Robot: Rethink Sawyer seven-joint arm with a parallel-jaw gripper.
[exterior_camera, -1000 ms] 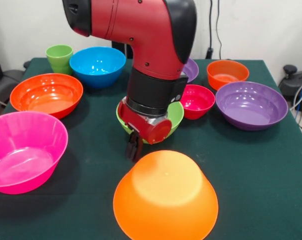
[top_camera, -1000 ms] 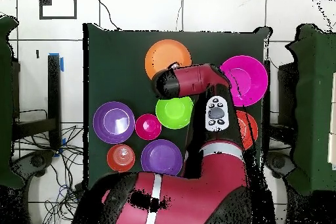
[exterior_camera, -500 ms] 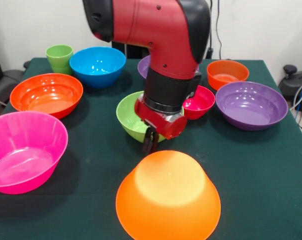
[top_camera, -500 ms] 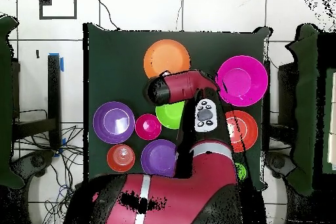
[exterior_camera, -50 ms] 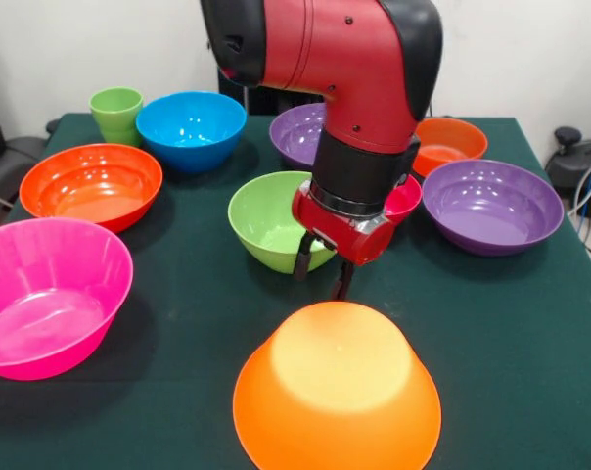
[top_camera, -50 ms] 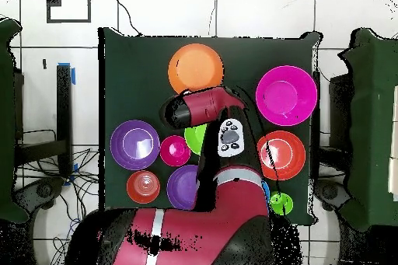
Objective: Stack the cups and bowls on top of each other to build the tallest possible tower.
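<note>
Blue bowl [exterior_camera, -50 ms: 191, 127] fully visible only in front view

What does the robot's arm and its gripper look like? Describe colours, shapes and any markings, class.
The arm has thick, rounded, glossy red segments with black joint caps and a black cylindrical wrist. A red collar below carries the gripper, which has two thin dark fingers. From overhead, a grey oval button panel sits on the arm.

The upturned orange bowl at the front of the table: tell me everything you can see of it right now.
The large glossy orange plastic bowl sits upside down, its wide rim on the dark green tablecloth and its flat round base facing up. It has smooth flared walls, and nothing is stacked on it. It stands apart from the green plastic bowl behind it. The robot's claw hangs open just behind its top; I cannot see any contact between them.
</note>
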